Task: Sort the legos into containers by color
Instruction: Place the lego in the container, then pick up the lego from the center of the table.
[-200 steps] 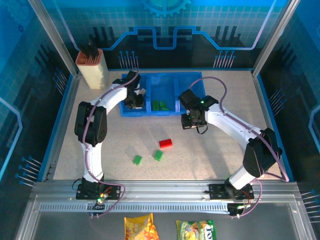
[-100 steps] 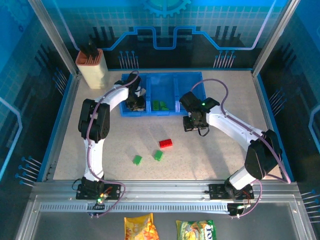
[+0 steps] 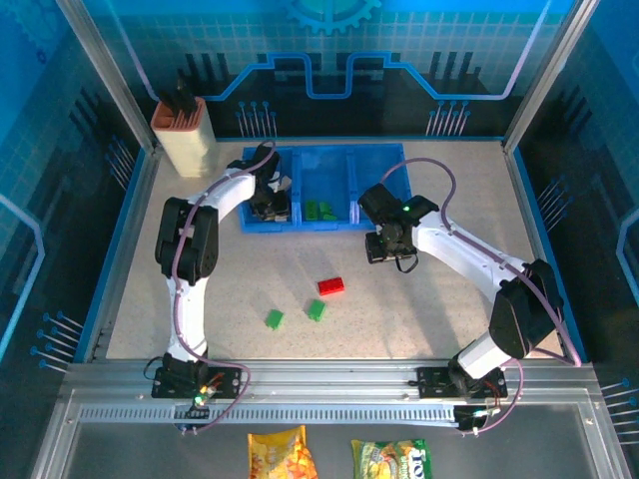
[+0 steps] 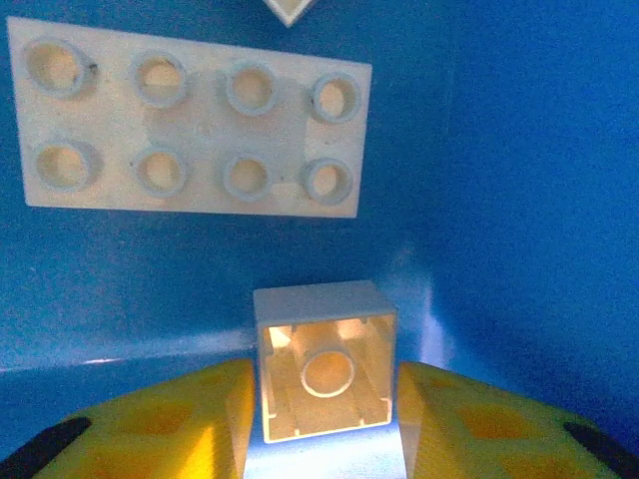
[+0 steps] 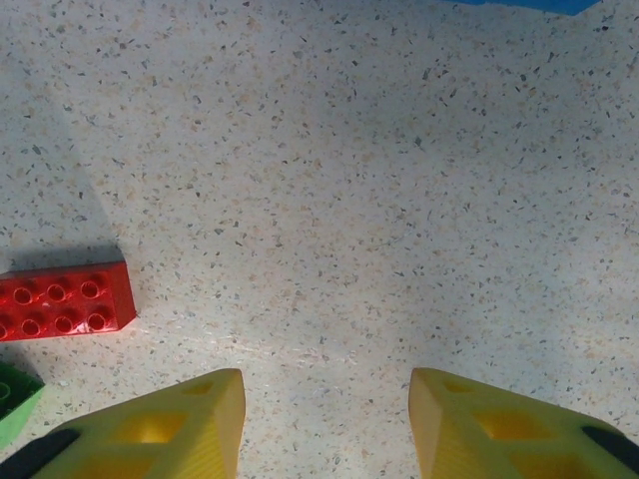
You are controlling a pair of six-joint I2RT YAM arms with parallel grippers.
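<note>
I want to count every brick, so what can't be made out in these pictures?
Top view: left arm hides most of the left bin; right arm covers part of the right bin.
Left wrist: white piece cut off by the top edge.
Right wrist: green brick cut off at the left edge.

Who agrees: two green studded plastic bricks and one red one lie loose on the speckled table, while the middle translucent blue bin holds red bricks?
Wrong colour: the top external view shows green studded plastic bricks in the middle translucent blue bin, not red. The rest stands.
</note>
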